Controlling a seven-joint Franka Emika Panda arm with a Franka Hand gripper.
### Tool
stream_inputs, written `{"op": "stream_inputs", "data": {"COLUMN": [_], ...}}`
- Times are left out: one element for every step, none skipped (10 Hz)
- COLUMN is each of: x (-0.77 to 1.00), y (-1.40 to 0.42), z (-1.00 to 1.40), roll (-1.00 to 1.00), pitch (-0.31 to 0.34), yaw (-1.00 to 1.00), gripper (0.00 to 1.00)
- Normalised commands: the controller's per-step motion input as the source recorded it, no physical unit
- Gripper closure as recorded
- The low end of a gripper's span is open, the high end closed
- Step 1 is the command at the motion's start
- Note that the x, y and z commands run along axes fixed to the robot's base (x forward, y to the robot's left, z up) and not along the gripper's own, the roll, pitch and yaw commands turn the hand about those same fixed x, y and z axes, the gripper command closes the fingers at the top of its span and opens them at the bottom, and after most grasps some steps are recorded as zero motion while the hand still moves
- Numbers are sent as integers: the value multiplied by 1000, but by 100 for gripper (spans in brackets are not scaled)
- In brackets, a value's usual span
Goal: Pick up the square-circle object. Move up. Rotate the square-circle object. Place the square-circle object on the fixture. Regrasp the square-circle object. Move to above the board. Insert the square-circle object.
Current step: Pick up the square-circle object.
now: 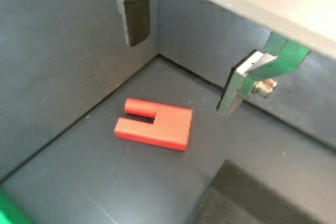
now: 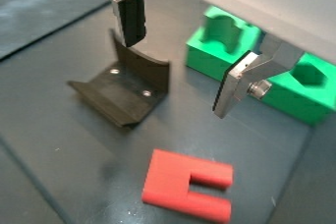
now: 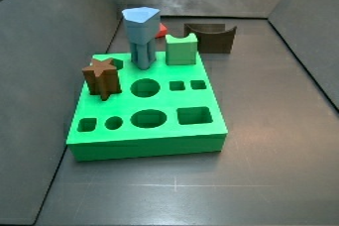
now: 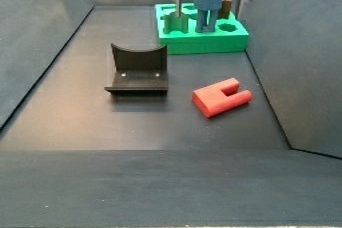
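Observation:
The square-circle object (image 4: 221,96) is a red blocky piece with a slot in one end, lying flat on the dark floor; it shows in both wrist views (image 1: 153,123) (image 2: 188,184), and only a sliver (image 3: 162,32) peeks out behind the blue peg. The fixture (image 4: 136,69) (image 2: 125,90) (image 3: 208,37), dark brown with a curved notch, stands beside it. The green board (image 3: 146,101) (image 4: 201,40) lies beyond. My gripper (image 1: 184,56) (image 2: 182,56) (image 4: 209,9) hangs high above the floor, open, with nothing between its fingers (image 1: 136,17).
On the board stand a tall blue peg (image 3: 142,37) (image 4: 207,2), a brown star peg (image 3: 102,74) and a green notched block (image 3: 181,47). Green notched parts (image 2: 223,43) show behind the fingers. Sloping grey walls (image 4: 54,42) enclose the floor.

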Motion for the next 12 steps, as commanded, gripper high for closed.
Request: {"op": "stream_inputs", "data": {"x": [0, 0, 0, 0, 0, 51, 0, -20, -37, 0, 0, -274], "y": [0, 0, 0, 0, 0, 0, 34, 154, 211, 160, 123, 114], "z": [-377, -306, -254, -291, -231, -163, -343, -669, -751, -834, -814, -497], "roll": [1, 0, 6, 0, 0, -87, 0, 0, -77, -27, -9, -57], "pitch": [0, 0, -17, -11, -49, -127, -161, -43, 0, 114, 113, 0], "yaw": [-1000, -1000, -1000, -1000, -1000, -994, -971, -897, -760, -880, -929, -783], "gripper": [0, 0, 0, 0, 0, 0, 0, 0, 0, 0, 0, 0]}}
